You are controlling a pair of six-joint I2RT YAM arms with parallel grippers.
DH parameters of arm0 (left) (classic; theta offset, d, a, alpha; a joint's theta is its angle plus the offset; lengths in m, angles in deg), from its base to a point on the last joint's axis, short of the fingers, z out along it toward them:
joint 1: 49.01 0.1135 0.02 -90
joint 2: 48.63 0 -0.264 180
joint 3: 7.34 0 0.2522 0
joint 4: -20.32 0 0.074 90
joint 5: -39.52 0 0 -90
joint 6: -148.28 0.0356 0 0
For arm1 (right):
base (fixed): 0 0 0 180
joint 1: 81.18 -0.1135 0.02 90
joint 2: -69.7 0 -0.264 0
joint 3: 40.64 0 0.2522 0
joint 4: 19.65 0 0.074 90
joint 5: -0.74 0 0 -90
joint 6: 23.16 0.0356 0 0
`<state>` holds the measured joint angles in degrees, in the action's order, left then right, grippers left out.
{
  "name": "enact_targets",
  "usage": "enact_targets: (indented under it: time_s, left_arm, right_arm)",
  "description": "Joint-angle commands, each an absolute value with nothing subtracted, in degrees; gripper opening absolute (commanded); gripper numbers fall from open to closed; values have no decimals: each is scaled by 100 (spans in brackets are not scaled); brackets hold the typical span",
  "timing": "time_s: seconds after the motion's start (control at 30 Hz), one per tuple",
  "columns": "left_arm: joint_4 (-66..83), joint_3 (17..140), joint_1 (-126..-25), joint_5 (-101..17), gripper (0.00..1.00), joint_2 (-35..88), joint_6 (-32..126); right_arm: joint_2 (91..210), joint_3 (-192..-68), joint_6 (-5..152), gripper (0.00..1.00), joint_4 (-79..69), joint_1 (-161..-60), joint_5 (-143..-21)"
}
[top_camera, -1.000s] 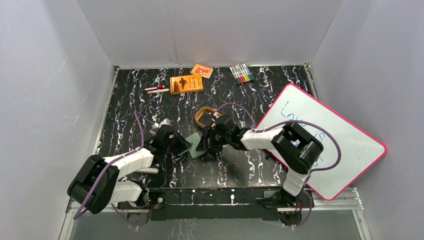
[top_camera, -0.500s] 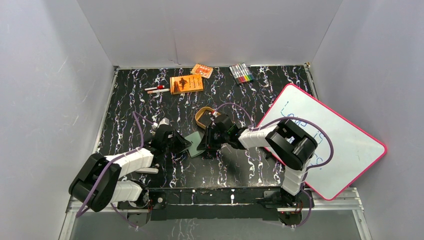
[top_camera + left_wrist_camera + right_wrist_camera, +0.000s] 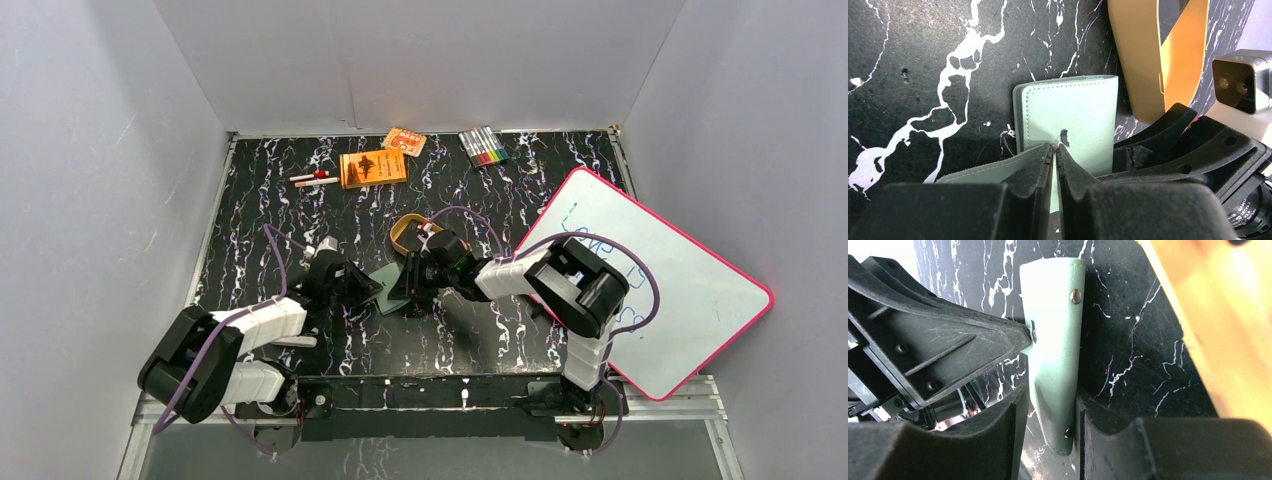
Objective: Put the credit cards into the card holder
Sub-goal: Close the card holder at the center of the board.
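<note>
Green card holder (image 3: pixel 392 287) lies on the marbled table (image 3: pixel 260 200) just in front of the gold tin (image 3: pixel 404 232), partly unfolded w/ one flap raised. Left gripper (image 3: pixel 1054 148), on the side away from the tin, has its jaws nearly together, pinching that flap's edge. Right gripper (image 3: pixel 1050 407), on the tin's side, is closing around the holder's studded strip, fingers not yet clamped on both edges. Orange booklet (image 3: pixel 373 168) sits well behind the tin, whiteboard (image 3: pixel 650 290) off to the tin's right
</note>
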<state>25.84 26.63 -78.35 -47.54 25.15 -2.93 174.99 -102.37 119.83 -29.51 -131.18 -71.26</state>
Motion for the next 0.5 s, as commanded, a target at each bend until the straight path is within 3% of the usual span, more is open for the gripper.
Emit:
enact_targets:
  time_s: [0.0, 0.17, 0.4, 0.47]
  left_arm:
    - [1657, 2310, -7881, -4786, 7, 2906, -158]
    - [1686, 2312, -7880, -4757, 7, 2916, -158]
    - [1501, 2366, -7881, -4726, 6, 2715, -190]
    - [1136, 2528, -7872, -4773, 9, 2357, -185]
  right_arm:
    - [17584, -10397, 12168, 43, -4038, -13243, -6812]
    - [17667, -10501, 12193, 32, -4091, -13302, -6745]
    - [17542, -10463, 12097, 2, -4245, -13368, -6664]
    - [17312, -10459, 11859, 0, -3967, -13396, -6755]
